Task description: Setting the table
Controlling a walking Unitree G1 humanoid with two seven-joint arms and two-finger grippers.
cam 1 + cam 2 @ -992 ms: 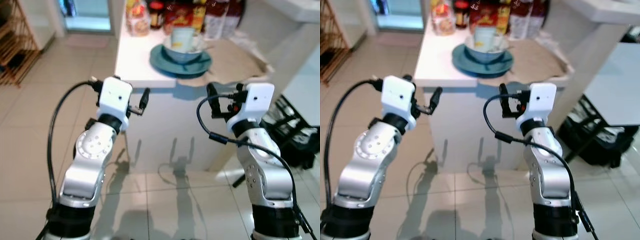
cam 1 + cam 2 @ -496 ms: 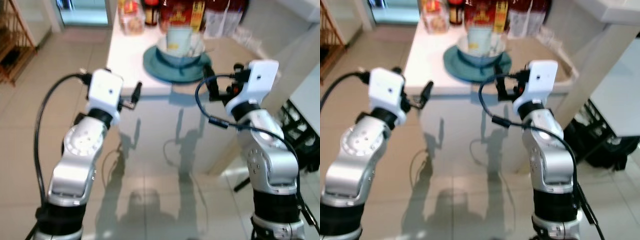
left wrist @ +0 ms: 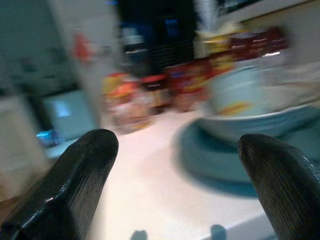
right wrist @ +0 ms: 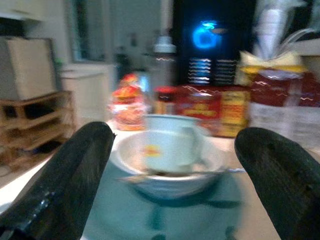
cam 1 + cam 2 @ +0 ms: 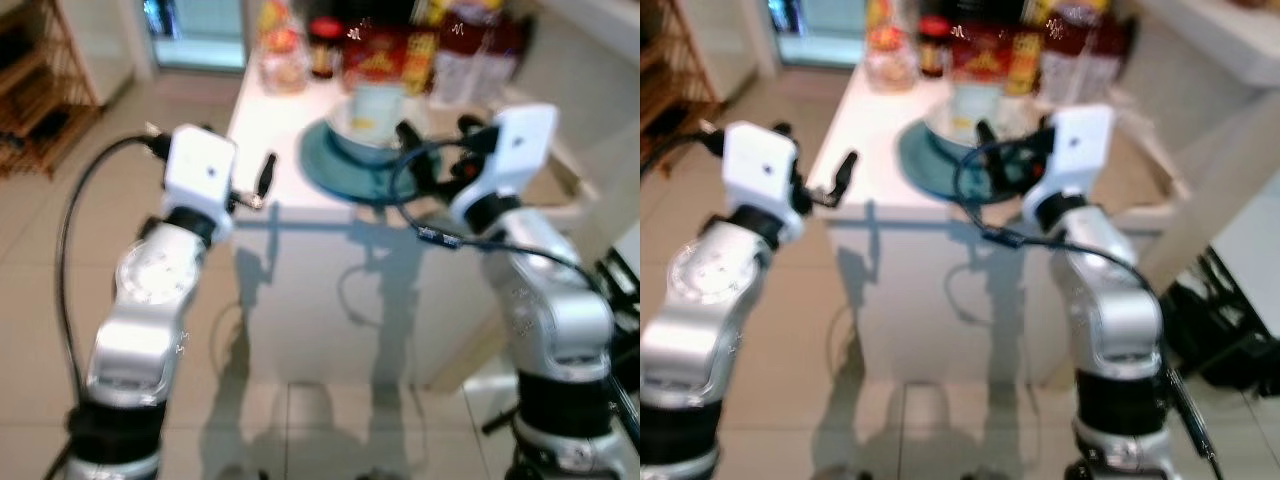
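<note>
Both head views are showing soft motion blur. Daylight is washing the white table (image 5: 270,120) almost to glare at its left edge, while the arms are casting doubled shadows down its front and onto the floor (image 5: 300,420). The wrist views are dimmer and smeared, with a blue light (image 4: 206,36) glowing in the dark background and packages (image 4: 210,107) out of focus.

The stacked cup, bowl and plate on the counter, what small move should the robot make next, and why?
Probably ease the right gripper forward toward the bowl. Its fingers are open and apart from the dishes; the cup sits in the bowl on the teal plate. The left gripper is open, off to the plate's side.
</note>
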